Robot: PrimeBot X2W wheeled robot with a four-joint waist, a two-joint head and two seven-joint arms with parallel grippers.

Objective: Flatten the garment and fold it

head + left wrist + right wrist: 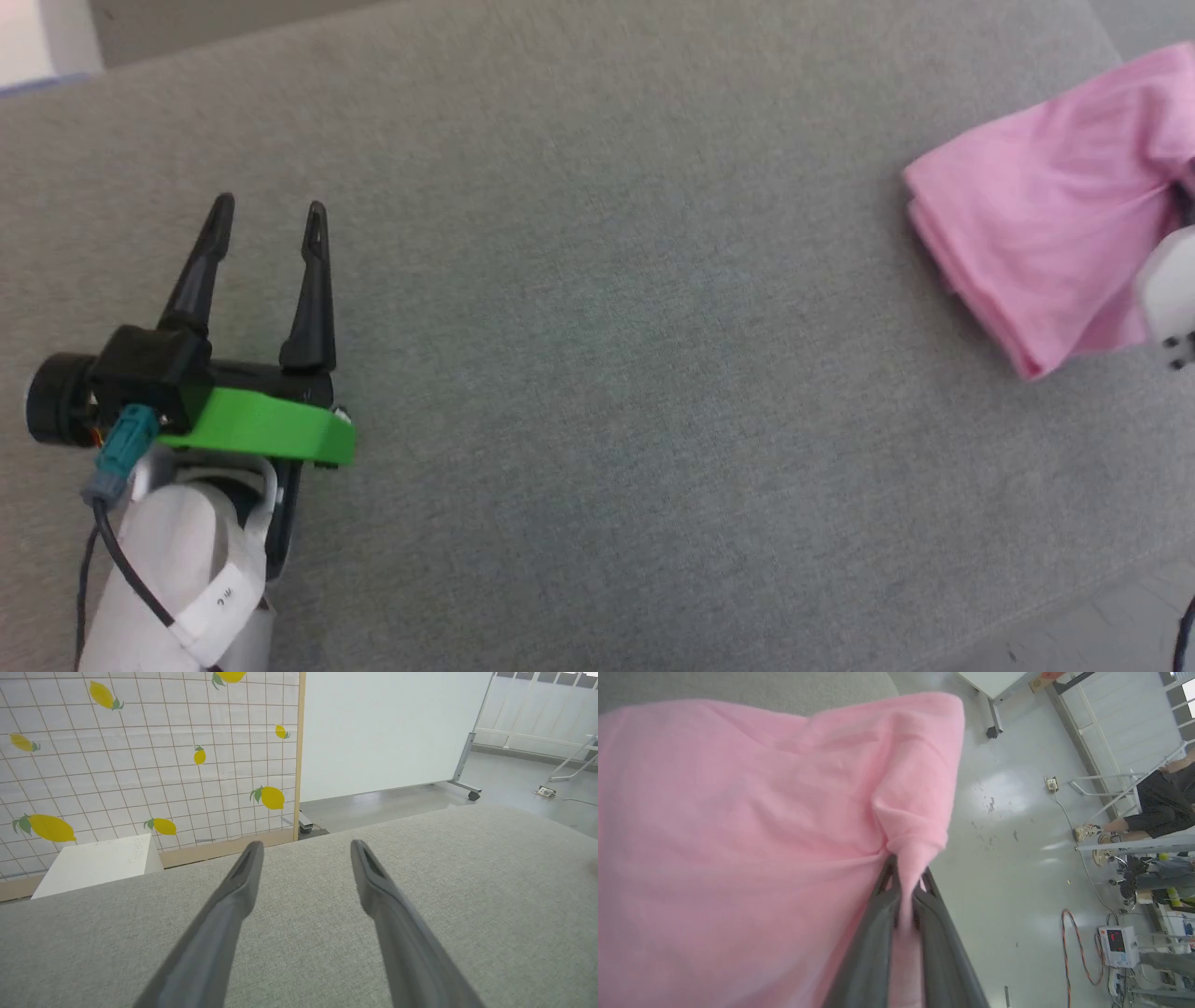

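The garment (1036,243) is a light pink cloth, bunched in loose folds at the far right of the grey cushion (607,373). In the right wrist view the garment (738,849) spreads out from my right gripper (906,872), which is shut on a pinched fold of it. A white part of the right arm (1169,299) shows at the right edge of the head view, against the cloth. My left gripper (269,217) stands open over the bare cushion at the left, far from the garment, fingers (243,877) apart with nothing between them.
The cushion's right edge (1120,579) drops to a grey floor (1017,812). A lemon-print screen (140,756) and a white box (93,863) stand beyond the far edge, with a white rolling board (387,732). A person (1153,812) stands by metal racks; cables (1069,952) lie on the floor.
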